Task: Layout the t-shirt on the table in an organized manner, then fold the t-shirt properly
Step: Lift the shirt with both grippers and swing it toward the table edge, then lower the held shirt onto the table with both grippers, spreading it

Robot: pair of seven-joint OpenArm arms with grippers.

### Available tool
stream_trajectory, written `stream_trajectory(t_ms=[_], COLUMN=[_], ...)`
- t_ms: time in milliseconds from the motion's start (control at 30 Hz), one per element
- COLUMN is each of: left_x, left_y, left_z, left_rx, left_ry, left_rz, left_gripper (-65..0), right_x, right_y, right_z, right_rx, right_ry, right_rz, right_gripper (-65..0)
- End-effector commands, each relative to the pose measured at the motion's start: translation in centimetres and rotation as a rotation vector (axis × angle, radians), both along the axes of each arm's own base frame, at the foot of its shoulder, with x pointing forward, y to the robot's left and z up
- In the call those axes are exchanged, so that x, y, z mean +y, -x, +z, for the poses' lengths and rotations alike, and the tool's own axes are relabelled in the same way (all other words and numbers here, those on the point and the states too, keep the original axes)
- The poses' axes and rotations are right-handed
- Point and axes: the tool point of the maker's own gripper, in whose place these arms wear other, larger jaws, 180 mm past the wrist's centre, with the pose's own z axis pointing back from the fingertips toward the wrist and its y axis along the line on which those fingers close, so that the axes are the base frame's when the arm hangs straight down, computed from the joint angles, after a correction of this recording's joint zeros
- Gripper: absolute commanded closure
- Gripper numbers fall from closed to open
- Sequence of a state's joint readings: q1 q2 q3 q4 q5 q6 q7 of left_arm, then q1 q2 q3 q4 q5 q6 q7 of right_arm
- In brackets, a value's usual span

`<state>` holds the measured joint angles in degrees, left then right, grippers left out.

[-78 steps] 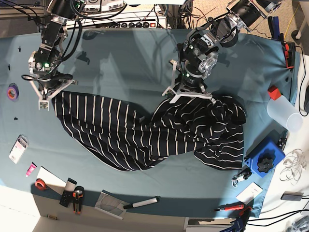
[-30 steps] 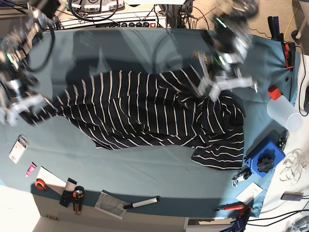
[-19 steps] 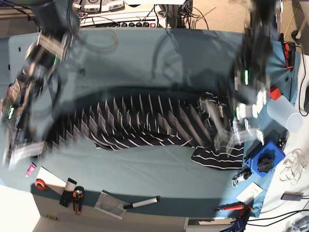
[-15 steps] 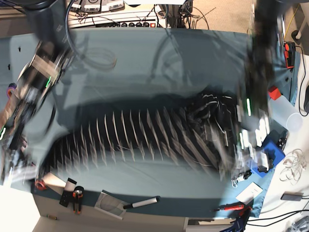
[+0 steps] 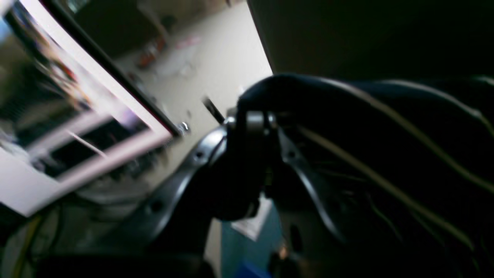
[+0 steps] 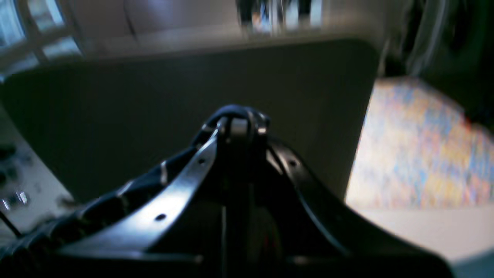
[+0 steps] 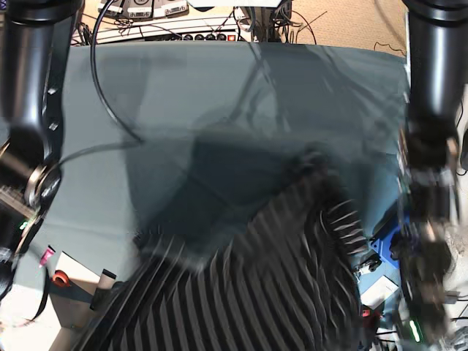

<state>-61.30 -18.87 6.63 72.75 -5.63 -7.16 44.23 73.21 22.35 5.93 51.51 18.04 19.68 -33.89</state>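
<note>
above table [image 7: 219,88], t-shirt [image 7: 248,292] now lifted nearer camera; both end effectors clamped on t-shirt.

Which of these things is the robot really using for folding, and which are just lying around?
For the job:
- t-shirt
- table
- left gripper, shut on the shirt
- right gripper, shut on the shirt

Just lying about:
- red tape roll
- pink marker
- power strip

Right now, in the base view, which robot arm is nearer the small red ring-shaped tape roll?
Right. The right arm stands beside the red tape roll, at that edge of the teal table; the left arm is opposite, beyond the dark striped t-shirt.
</note>
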Motion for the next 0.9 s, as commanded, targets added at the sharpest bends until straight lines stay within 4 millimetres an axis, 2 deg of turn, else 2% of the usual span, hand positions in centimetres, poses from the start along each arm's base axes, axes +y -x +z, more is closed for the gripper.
stream_trajectory(t_ms=[0,100,167,233,300,400,533,700,867], left_x=[0.8,1.5,2.0,2.3,2.9,3.9,4.0,5.2,6.6], left_y=[0.3,0.9,1.4,1.8,2.1,2.5,3.3,4.7,7.2], left_z=[5.1,8.9,10.1,10.1,9.1,6.4,1.6,-4.4,-11.1], left_rx=[-0.106,-0.127,-0.098,-0.044,0.013,0.120,0.272,0.405,0.523], left_ry=[0.003,0.027,0.054,0.084,0.108,0.111,0.101,0.097,0.054], left_rz=[0.012,0.012,0.008,-0.003,-0.006,-0.001,-0.058,-0.071,-0.047], left_gripper=[0.0,0.0,0.0,0.0,0.0,0.0,0.0,0.0,0.0], right_x=[-0.7,-1.2,-1.6,-1.7,-1.0,0.3,2.4,4.5,5.2], right_y=[0.6,0.8,0.9,1.1,1.2,1.4,2.1,3.2,3.8], right_z=[2.2,2.2,2.1,1.5,0.5,-1.2,-3.2,-5.5,-12.8], right_rx=[-0.051,-0.051,-0.049,-0.017,0.036,0.130,0.248,0.396,0.562], right_ry=[-0.002,-0.022,-0.048,-0.097,-0.120,-0.131,-0.141,-0.156,-0.188], right_rz=[-0.022,-0.031,-0.030,-0.004,0.062,0.156,0.280,0.399,0.430], right_gripper=[0.0,0.0,0.0,0.0,0.0,0.0,0.0,0.0,0.0])
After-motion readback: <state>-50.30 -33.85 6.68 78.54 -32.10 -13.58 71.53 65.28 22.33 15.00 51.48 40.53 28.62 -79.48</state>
